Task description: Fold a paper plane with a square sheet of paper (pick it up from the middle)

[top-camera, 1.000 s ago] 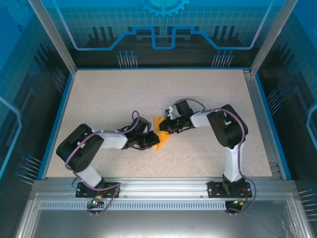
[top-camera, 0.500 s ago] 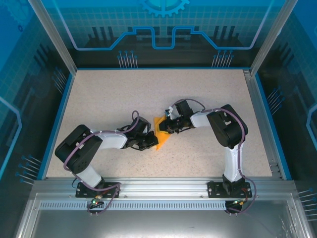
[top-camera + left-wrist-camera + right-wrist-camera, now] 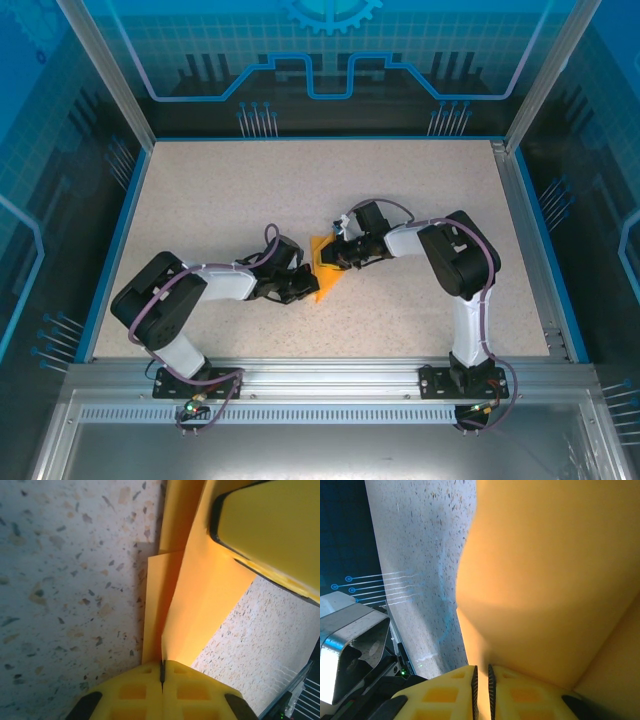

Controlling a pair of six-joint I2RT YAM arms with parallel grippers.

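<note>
**Q:** Where is the square sheet of paper (image 3: 322,290)?

**A:** It sits low on the speckled table (image 3: 220,200), directly between the two grippers. It is orange-yellow and already creased, with its layers overlapping. The left gripper (image 3: 300,287) reaches it from one side and the right gripper (image 3: 336,258) from the other. Their tips nearly meet across it.

**Q:** How do the left gripper's jaws stand?

**A:** They are pressed together, clamped on the sheet. In the left wrist view, a fold of the paper (image 3: 200,595) runs straight ahead from the seam between the fingertips. A narrower layer lies flat just left of that fold. A wider flap spreads ahead and to the right. Bare table shows to the left of the fingertips and to their lower right.

**Q:** And the right gripper?

**A:** Its jaws (image 3: 481,680) are slightly open, at the edge of the sheet but not clamped on it. From the right wrist view, the paper (image 3: 545,570) rises directly ahead of the fingertips as a broad, slightly curved face. It spreads away to their right, and bare table shows ahead on their left.
</note>
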